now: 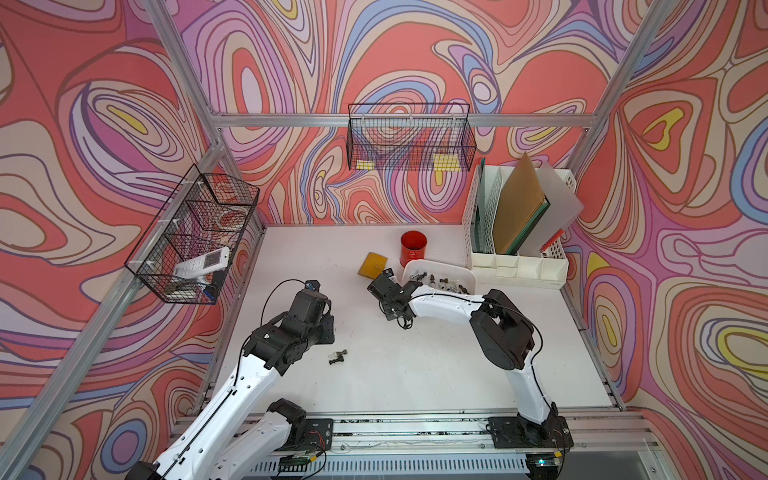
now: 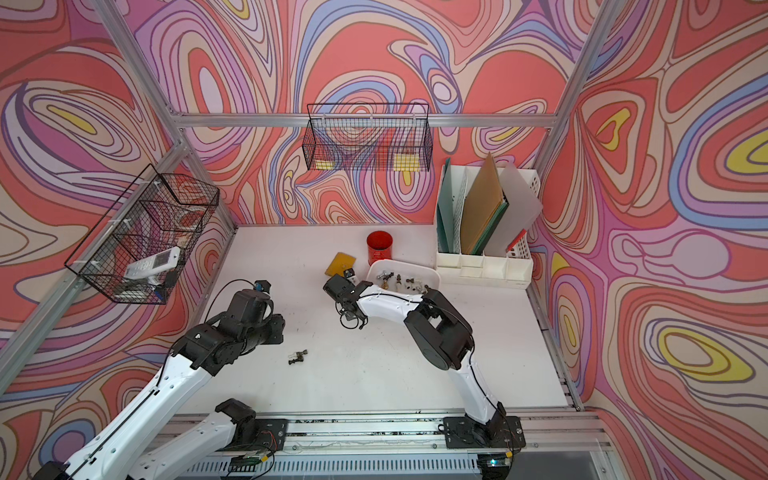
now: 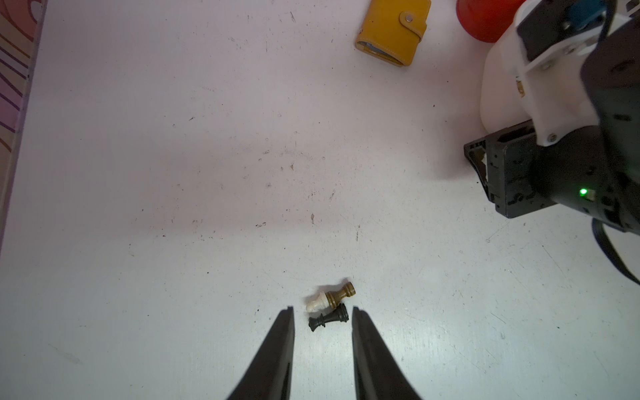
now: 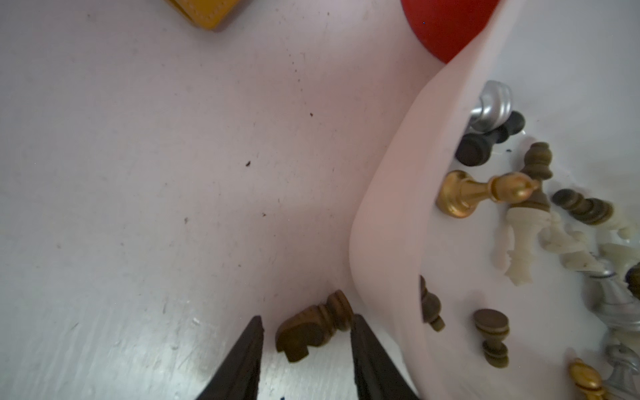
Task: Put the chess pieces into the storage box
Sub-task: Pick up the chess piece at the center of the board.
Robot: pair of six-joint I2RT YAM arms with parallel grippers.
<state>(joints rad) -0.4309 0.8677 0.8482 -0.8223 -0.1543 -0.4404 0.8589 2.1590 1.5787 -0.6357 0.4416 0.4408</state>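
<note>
– Where are the chess pieces [image 4: 457, 195]?
– Mostly lying in the white storage box [image 4: 388, 207]: gold, silver, black, cream, brown. One brown piece [image 4: 311, 329] lies on the table [image 4: 138, 173] just outside its wall, between the parted fingers of the right gripper [image 4: 306, 322], unclamped.
– And the left gripper [image 3: 322, 311]?
– Fingers spread well above a black piece [image 3: 329, 317] bunched with a white piece [image 3: 317, 303] and a brass piece [image 3: 341, 294], gripping nothing. Red cup [image 1: 413, 248] just behind the box, yellow wallet [image 1: 372, 264] nearby

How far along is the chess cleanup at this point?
Mostly done: many pieces lie in the storage box. In hand: the right claw, open, straddles a brown knight on the table beside the box. Remaining: three pieces well below the open left claw.
</note>
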